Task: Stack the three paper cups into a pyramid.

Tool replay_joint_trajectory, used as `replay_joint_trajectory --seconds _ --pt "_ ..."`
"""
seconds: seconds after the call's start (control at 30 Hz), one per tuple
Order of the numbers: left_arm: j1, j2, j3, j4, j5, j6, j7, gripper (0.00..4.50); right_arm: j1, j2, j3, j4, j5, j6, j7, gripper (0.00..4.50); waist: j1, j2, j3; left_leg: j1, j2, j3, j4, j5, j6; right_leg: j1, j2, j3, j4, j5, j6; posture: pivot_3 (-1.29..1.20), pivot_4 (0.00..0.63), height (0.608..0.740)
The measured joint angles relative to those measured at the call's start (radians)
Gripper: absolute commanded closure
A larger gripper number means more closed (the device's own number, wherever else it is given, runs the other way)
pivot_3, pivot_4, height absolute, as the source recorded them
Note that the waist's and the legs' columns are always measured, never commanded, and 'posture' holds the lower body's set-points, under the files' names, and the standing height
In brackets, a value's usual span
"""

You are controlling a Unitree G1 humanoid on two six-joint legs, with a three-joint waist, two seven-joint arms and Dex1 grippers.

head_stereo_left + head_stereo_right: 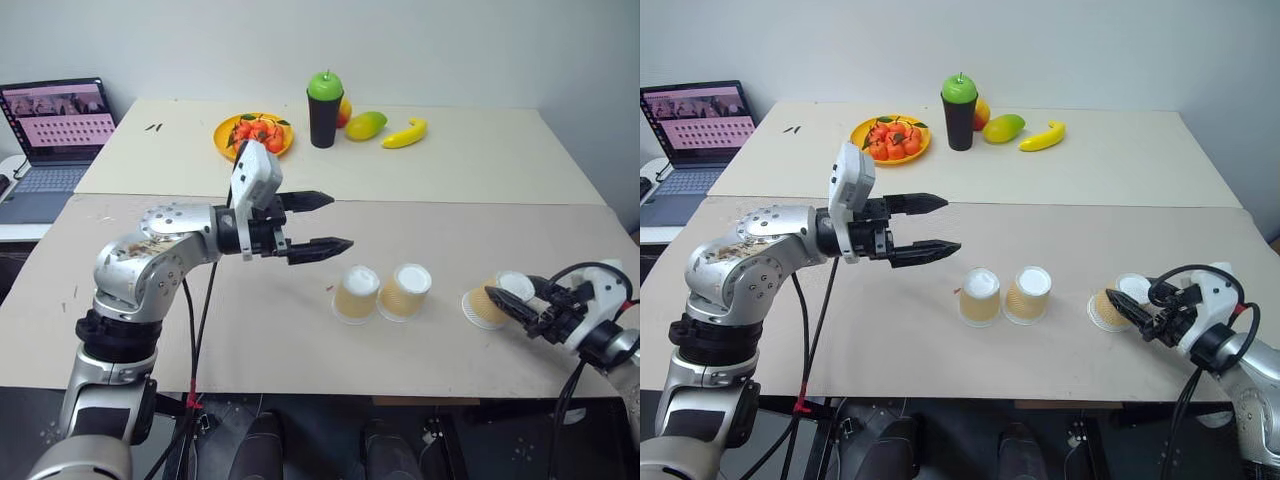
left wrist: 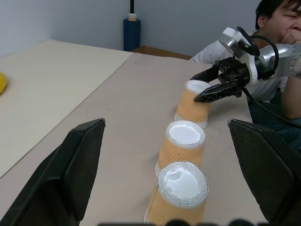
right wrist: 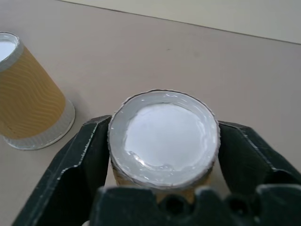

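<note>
A laptop [image 1: 55,125] sits open on a side desk, far off to the left of the left pincer [image 1: 320,222]. That pincer hangs above the bench [image 1: 300,330] with its two black fingers spread wide and nothing between them, pointing level toward the robot's right. Beyond it, on the far bench, lie an orange plate of small orange fruits [image 1: 254,135], a black cup with a green top [image 1: 324,109], a mango [image 1: 366,125] and a banana [image 1: 405,133].

Just past the left pincer's tips and lower, two of the three paper cups stand upside down on the bench, side by side and close to touching: the left cup [image 1: 356,294] and the middle cup [image 1: 405,291] (white bases upward, wide rims on the bench). In the left wrist view they line up straight ahead between the open fingers.

Further right, well apart from that pair, the third cup [image 1: 491,300] sits between the fingers of the right pincer [image 1: 515,301], which is closing on its ribbed side near the upturned base. The right wrist view has a finger on each side of the cup, whose rim is down at the bench. The cup appears tilted toward the robot's right in the head views.

In the left wrist view a person [image 2: 277,28] sits beyond the right pincer.
</note>
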Motion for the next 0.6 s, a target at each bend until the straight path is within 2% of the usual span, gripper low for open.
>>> replay_joint_trajectory --seconds 0.23,0.33,0.4,0.53,0.6 --pt "0.011 0.018 0.006 -0.009 -0.003 0.005 0.003 0.00 -0.028 -0.016 0.009 0.001 -0.008 0.005 -0.001 1.81 -0.002 0.000 0.000 0.000 0.000 0.000 0.000 0.000 0.000 0.000 0.000 0.000 0.000 0.000 0.000 0.00 0.150 0.732" --pt "0.055 0.066 0.031 -0.027 -0.011 0.008 -0.003 0.00 -0.101 -0.089 0.012 -0.019 0.023 0.072 0.002 1.81 -0.016 0.001 0.000 0.000 0.000 0.001 0.000 0.000 0.000 -0.001 0.000 0.002 0.001 0.001 -0.001 0.00 0.150 0.732" --pt "0.117 0.098 0.055 -0.048 -0.010 0.007 -0.005 0.00 -0.276 -0.161 0.016 -0.039 0.090 0.173 -0.017 1.81 -0.032 0.005 0.002 0.003 0.000 0.003 -0.001 0.000 0.000 -0.001 0.000 0.005 0.001 0.001 0.000 0.00 0.150 0.732" --pt "0.185 0.083 0.064 -0.108 -0.025 0.009 0.019 0.00 -0.587 -0.262 0.054 -0.104 0.261 0.375 -0.037 1.81 -0.020 0.004 0.002 0.003 0.001 0.002 -0.002 0.000 0.000 0.000 0.002 0.005 0.001 0.001 -0.002 0.00 0.150 0.732" --pt "0.188 0.072 0.066 -0.125 -0.032 0.009 0.033 0.00 -0.646 -0.276 0.094 -0.132 0.309 0.429 -0.025 1.81 -0.011 0.001 0.001 0.001 0.001 0.002 -0.001 0.000 0.001 0.000 0.002 0.005 0.000 0.002 -0.004 0.00 0.150 0.732"
